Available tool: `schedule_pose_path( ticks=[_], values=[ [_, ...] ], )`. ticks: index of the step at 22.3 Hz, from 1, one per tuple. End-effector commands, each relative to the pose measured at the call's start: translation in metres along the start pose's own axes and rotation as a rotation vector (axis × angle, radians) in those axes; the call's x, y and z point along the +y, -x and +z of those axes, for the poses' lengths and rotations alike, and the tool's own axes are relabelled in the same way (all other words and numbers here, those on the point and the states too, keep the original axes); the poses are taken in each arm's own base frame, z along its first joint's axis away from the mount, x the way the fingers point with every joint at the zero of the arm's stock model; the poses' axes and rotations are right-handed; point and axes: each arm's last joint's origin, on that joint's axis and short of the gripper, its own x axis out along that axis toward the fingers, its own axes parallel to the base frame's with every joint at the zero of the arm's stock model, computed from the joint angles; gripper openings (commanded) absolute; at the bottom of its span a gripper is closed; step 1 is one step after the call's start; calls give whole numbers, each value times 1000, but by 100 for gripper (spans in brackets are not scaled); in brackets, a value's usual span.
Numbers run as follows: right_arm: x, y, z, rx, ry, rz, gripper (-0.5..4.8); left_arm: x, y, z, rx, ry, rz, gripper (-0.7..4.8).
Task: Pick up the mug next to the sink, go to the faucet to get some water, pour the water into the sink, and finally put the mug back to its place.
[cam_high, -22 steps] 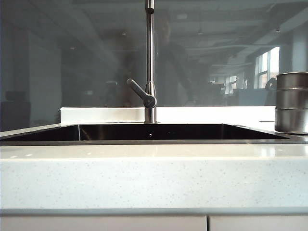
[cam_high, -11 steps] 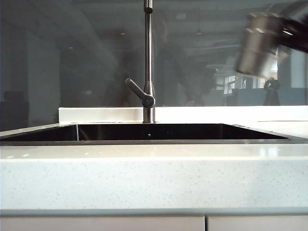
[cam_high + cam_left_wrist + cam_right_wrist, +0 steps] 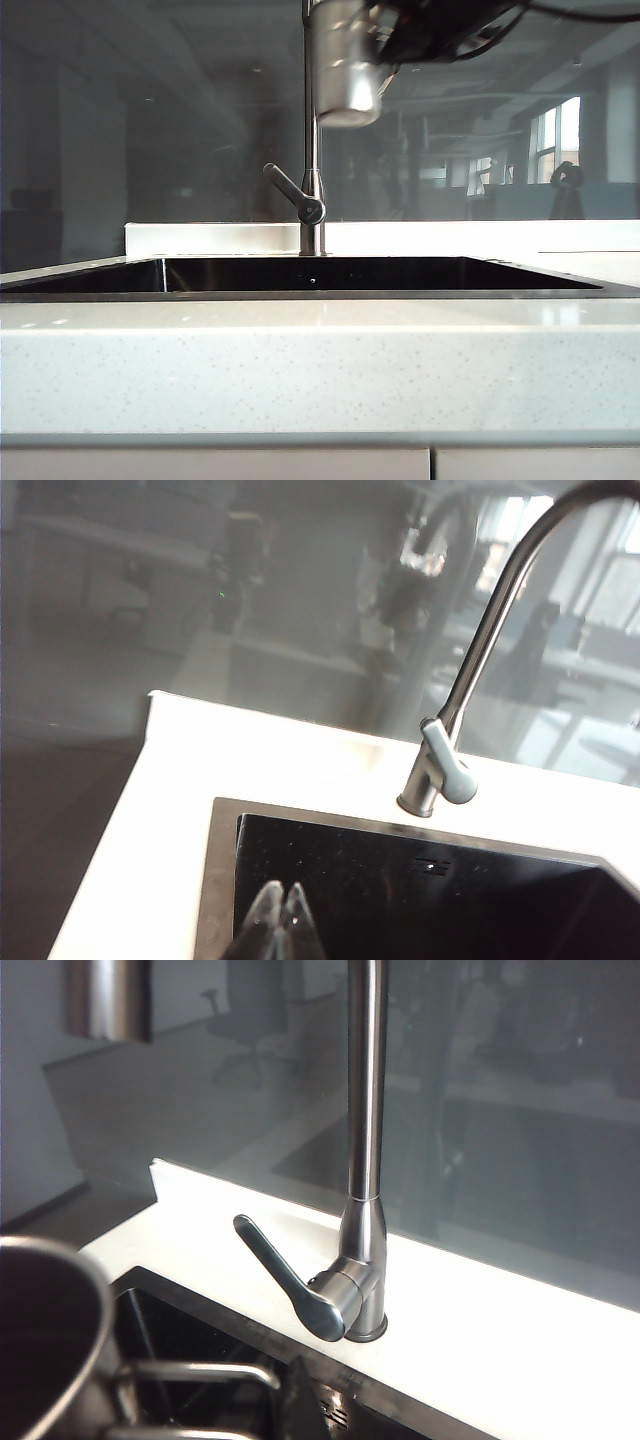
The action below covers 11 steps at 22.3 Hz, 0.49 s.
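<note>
left gripper (image 3: 278, 925) clenched and empty, hanging over the near-left part of the sink (image 3: 300, 292), out of the way; faucet (image 3: 312, 150) stands mid-desk (image 3: 320, 370) behind the basin; right gripper (image 3: 290, 1400) clamps the mug (image 3: 346, 65) by its handle, held high by the faucet pipe, likely lining up under the spout to catch water

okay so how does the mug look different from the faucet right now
The mug is a short, wide cylinder; the faucet is a tall, slim pipe. The mug hangs in the air, held at its handle by the right hand; the faucet stands fixed behind the sink. Both are shiny metal.
</note>
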Motion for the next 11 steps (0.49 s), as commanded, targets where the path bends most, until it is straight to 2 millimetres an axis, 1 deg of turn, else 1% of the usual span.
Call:
schedule_pose_path(
  ticks=[1, 4, 7, 9, 11],
  values=[
    [6, -16, 8, -36, 0, -6, -2, 2, -35, 2, -38, -36, -98, -5],
    [8, -29, 11, -50, -8, -18, -2, 7, -75, -8, -6, -34, -158, -5],
    [9, -36, 17, -75, -8, -39, -2, 15, -117, -23, 31, -24, -227, -5],
    [8, -39, 29, -115, -16, -59, -2, 24, -173, -45, 78, -13, -349, -3],
    [7, -39, 37, -136, -25, -73, -2, 29, -200, -56, 99, 12, -396, 18]
  ],
)
